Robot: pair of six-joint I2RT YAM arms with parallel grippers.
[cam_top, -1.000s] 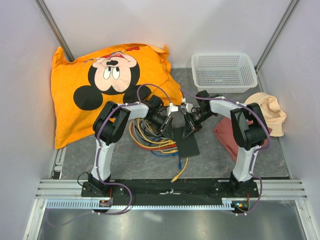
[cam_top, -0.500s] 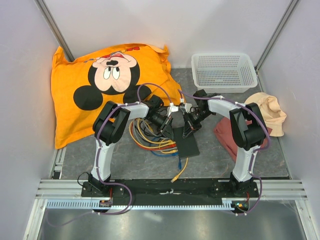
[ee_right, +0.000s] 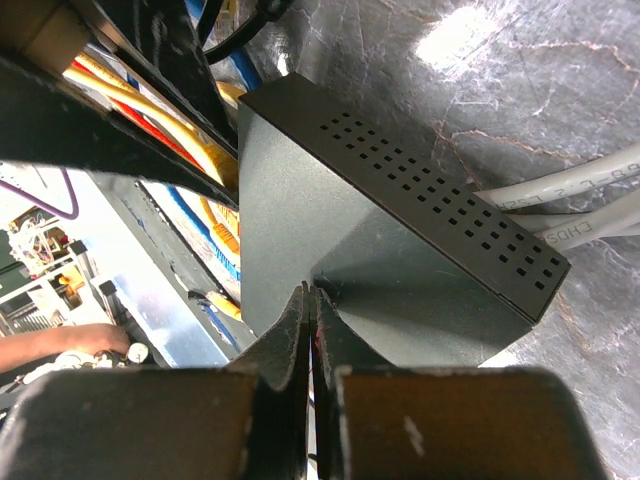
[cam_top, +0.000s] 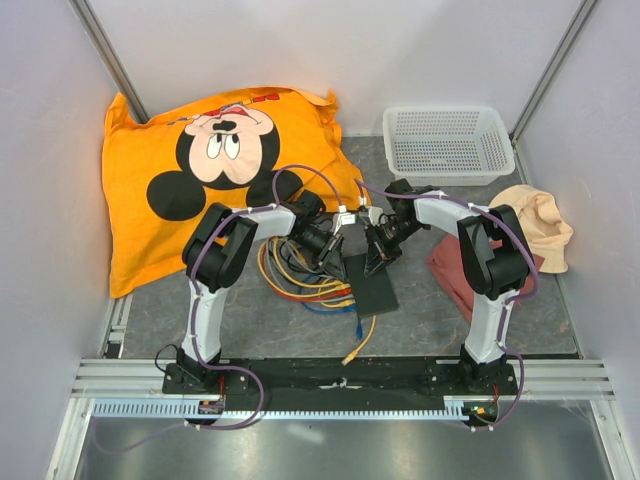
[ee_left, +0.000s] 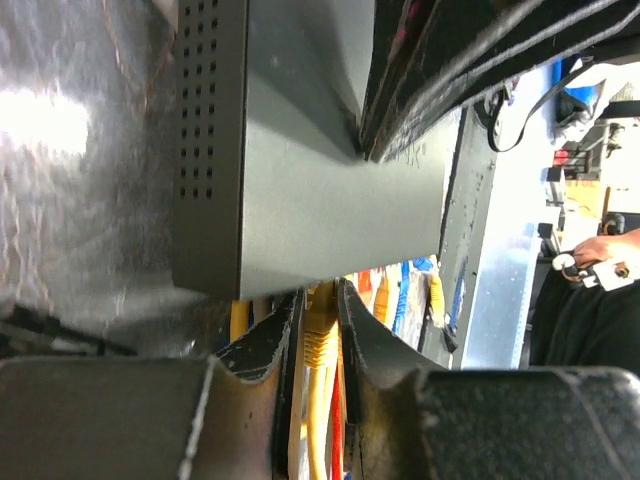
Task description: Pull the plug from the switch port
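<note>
The switch is a flat black box lying on the grey mat between the two arms. In the left wrist view its narrow edge faces my left gripper, which is shut on a yellow plug that sits right at that edge. A red cable runs beside the plug between the fingers. My right gripper is shut with nothing between its fingers, its tips resting on the switch's top face. From above, the left gripper and right gripper meet at the switch's far end.
A tangle of yellow, blue and red cables lies left of the switch. A loose yellow cable end lies near the front. Grey cables run beside the switch. An orange pillow, a white mesh basket, and peach and red cloths surround the area.
My right gripper's jaws have shut completely, still on the switch's top. The left gripper keeps its hold on the yellow plug; both arms have barely moved.
</note>
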